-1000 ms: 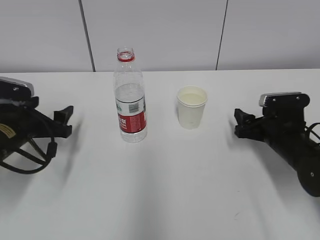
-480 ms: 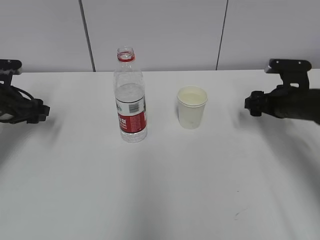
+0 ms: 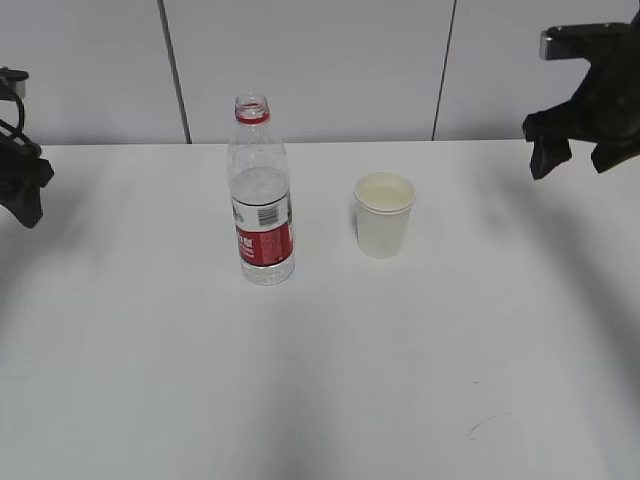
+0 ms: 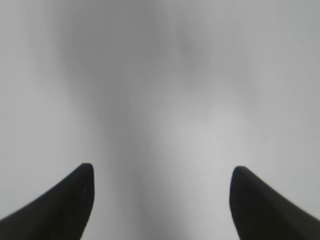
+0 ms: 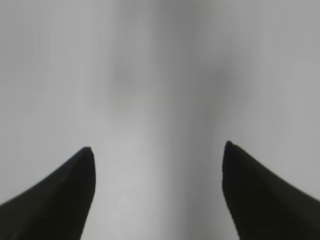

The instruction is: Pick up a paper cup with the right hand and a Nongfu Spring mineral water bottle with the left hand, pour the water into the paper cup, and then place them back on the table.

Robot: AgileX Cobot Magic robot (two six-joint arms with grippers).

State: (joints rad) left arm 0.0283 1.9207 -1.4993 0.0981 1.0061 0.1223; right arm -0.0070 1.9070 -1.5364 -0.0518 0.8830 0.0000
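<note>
the table (image 3: pixel 330 380) is lying white and flat across the scene, carrying a small dark scuff (image 3: pixel 484 428) near its front right. the right hand (image 3: pixel 572 158) is hanging high at the far right edge, above the table, well apart from the cup; in its wrist view the two black fingers (image 5: pixel 55 195) are standing wide apart with only blurred white surface between them, gripping nothing. the left hand (image 3: pixel 24 195) is showing only partly at the far left edge, well apart from the bottle, and its fingers (image 4: pixel 52 205) are likewise spread wide and holding nothing. the bottle (image 3: pixel 260 195) is standing upright left of centre, uncapped, with water (image 3: pixel 259 190) in it. the cup (image 3: pixel 384 214) is standing upright just to its right, not touching it.
</note>
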